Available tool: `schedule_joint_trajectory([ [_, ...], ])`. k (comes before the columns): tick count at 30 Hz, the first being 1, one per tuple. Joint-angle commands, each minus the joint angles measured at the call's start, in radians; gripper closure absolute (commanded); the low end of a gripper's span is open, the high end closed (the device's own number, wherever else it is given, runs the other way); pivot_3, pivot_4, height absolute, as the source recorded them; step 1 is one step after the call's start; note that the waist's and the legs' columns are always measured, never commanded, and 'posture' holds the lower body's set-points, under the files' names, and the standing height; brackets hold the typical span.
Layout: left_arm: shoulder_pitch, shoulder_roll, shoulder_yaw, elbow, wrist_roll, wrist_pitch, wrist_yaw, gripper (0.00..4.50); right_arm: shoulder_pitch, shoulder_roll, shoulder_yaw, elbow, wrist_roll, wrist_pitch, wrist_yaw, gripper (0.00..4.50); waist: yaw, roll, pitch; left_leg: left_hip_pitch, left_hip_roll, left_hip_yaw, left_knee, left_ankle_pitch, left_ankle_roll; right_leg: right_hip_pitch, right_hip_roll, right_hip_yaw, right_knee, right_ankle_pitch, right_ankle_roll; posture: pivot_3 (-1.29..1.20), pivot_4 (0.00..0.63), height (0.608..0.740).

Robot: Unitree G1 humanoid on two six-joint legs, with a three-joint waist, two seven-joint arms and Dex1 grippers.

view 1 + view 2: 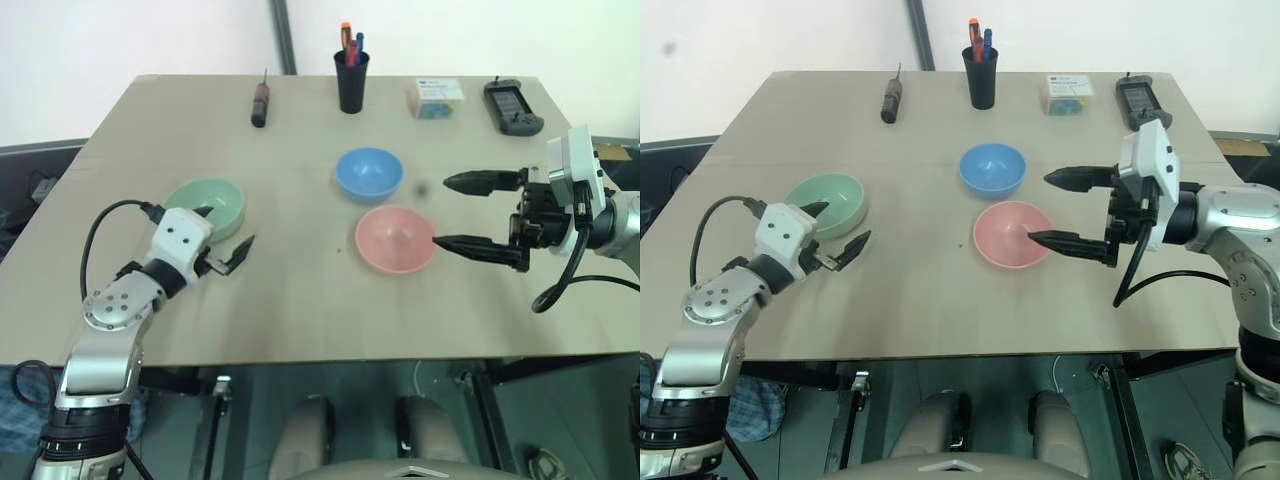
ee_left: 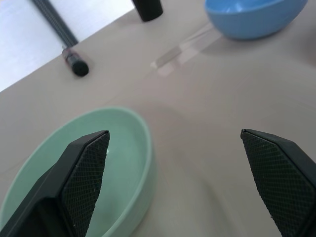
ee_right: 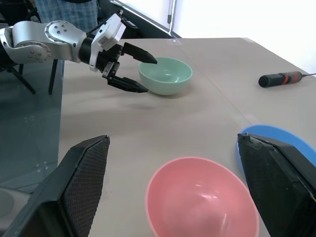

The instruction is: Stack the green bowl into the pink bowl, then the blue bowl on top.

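The green bowl (image 1: 226, 199) stands at the table's left. My left gripper (image 1: 223, 231) is open at its near right rim, one finger (image 2: 84, 168) over the bowl's inside and the other (image 2: 279, 170) over bare table. The pink bowl (image 1: 393, 238) sits right of centre, with the blue bowl (image 1: 369, 173) just behind it. My right gripper (image 1: 442, 211) hovers open just right of the pink bowl, pointing left and holding nothing. In the right wrist view the pink bowl (image 3: 200, 197) lies between its fingers, and the green bowl (image 3: 167, 75) and left gripper (image 3: 148, 75) show beyond.
Along the far edge of the table (image 1: 300, 300) stand a black-and-red tool (image 1: 260, 105), a black cup of pens (image 1: 351, 80), a small box (image 1: 435, 98) and a black handheld device (image 1: 512, 108). Bare tabletop lies between the bowls and the near edge.
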Motion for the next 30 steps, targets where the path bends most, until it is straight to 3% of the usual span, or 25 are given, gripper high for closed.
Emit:
schedule_joint_trajectory([
  [1, -0.026, 0.022, -0.011, 0.021, 0.053, 0.009, 0.027, 0.0, 0.005, -0.025, -0.005, -0.016, 0.011, -0.032, -0.017, 0.12, 0.0, 0.0, 0.0, 0.0, 0.0, 0.0, 0.0, 0.0, 0.0, 0.0, 0.0, 0.0, 0.0, 0.0, 0.0, 0.0, 0.15, 0.74],
  [10, -0.077, 0.044, -0.075, 0.112, 0.139, 0.037, 0.015, 0.0, 0.018, -0.037, 0.016, -0.015, -0.001, -0.079, -0.057, 0.12, 0.0, 0.0, 0.0, 0.0, 0.0, 0.0, 0.0, 0.0, 0.0, 0.0, 0.0, 0.0, 0.0, 0.0, 0.0, 0.0, 0.15, 0.74],
  [13, -0.121, 0.055, -0.107, 0.161, 0.164, 0.02, 0.002, 0.54, 0.014, -0.047, 0.022, -0.012, 0.001, -0.089, -0.057, 0.0, 0.0, -0.001, 0.0, 0.0, 0.0, 0.0, 0.0, 0.0, 0.0, 0.0, 0.0, 0.0, 0.0, 0.0, 0.0, 0.0, 0.15, 0.74],
  [14, -0.133, 0.057, -0.114, 0.172, 0.168, 0.013, -0.004, 1.1, 0.015, -0.05, 0.022, -0.012, 0.003, -0.091, -0.058, 0.0, 0.002, -0.001, 0.001, 0.0, 0.0, 0.0, 0.0, 0.0, 0.0, 0.0, 0.0, 0.0, 0.0, 0.0, 0.0, 0.0, 0.15, 0.74],
  [18, -0.175, 0.055, -0.126, 0.222, 0.171, 0.002, -0.017, 2.19, 0.009, -0.054, 0.018, -0.001, 0.002, -0.098, -0.07, 0.0, 0.002, -0.002, 0.001, 0.0, 0.0, 0.0, 0.0, 0.0, 0.0, 0.0, 0.0, 0.0, 0.0, 0.0, 0.0, 0.0, 0.15, 0.74],
  [23, -0.206, 0.052, -0.136, 0.264, 0.181, -0.02, -0.025, 4.3, 0.002, -0.063, 0.02, 0.009, 0.002, -0.109, -0.082, 0.0, -0.001, -0.002, 0.001, 0.0, 0.0, 0.0, 0.0, 0.0, 0.0, 0.0, 0.0, 0.0, 0.0, 0.0, 0.0, 0.0, 0.15, 0.74],
  [30, -0.224, 0.05, -0.141, 0.275, 0.171, -0.038, -0.041, 4.41, 0.011, -0.068, 0.019, 0.005, 0.003, -0.116, -0.092, 0.0, 0.0, -0.002, 0.001, 0.0, 0.0, 0.0, 0.0, 0.0, 0.0, 0.0, 0.0, 0.0, 0.0, 0.0, 0.0, 0.0, 0.15, 0.74],
])
